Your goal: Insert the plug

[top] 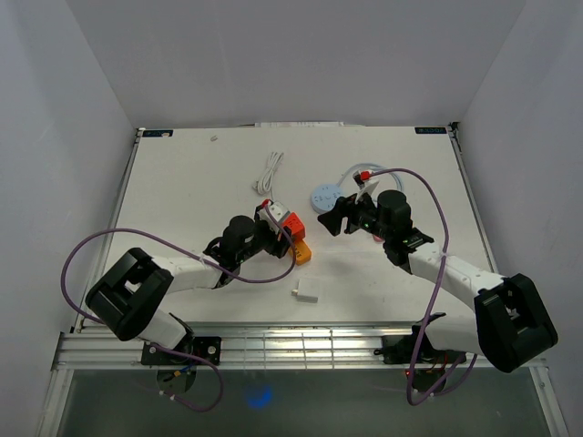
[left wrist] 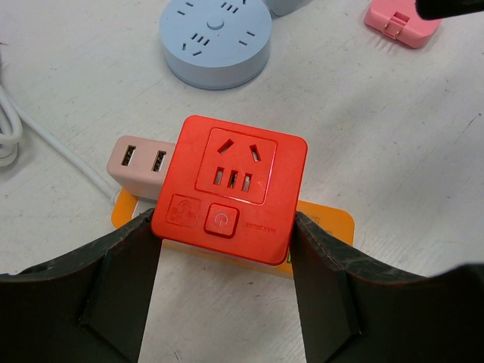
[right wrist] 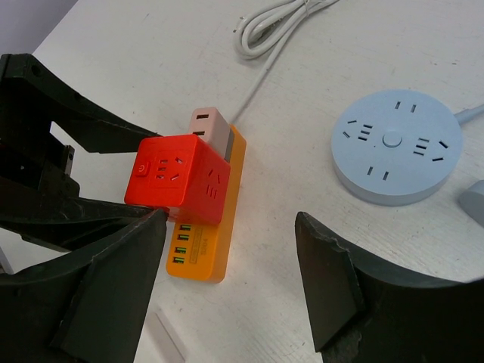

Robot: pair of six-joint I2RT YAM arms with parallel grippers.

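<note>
A red cube socket adapter [left wrist: 234,189] is held above an orange power strip [left wrist: 327,225], next to a pale pink USB adapter [left wrist: 140,162]. My left gripper [left wrist: 223,265] is shut on the red cube, with one finger against each side. The top view shows the cube [top: 290,223] over the strip [top: 301,252] with the left gripper [top: 273,229] on it. In the right wrist view the cube [right wrist: 178,178] covers the middle of the strip [right wrist: 208,242]. My right gripper [right wrist: 234,280] is open and empty, a little right of the cube [top: 335,218]. The cube's prongs are not seated.
A round blue socket hub [top: 326,195] lies behind the right gripper. A pink plug [left wrist: 401,23] lies near it. A coiled white cable [top: 270,171] lies at the back centre. A small white block [top: 305,293] lies near the front edge.
</note>
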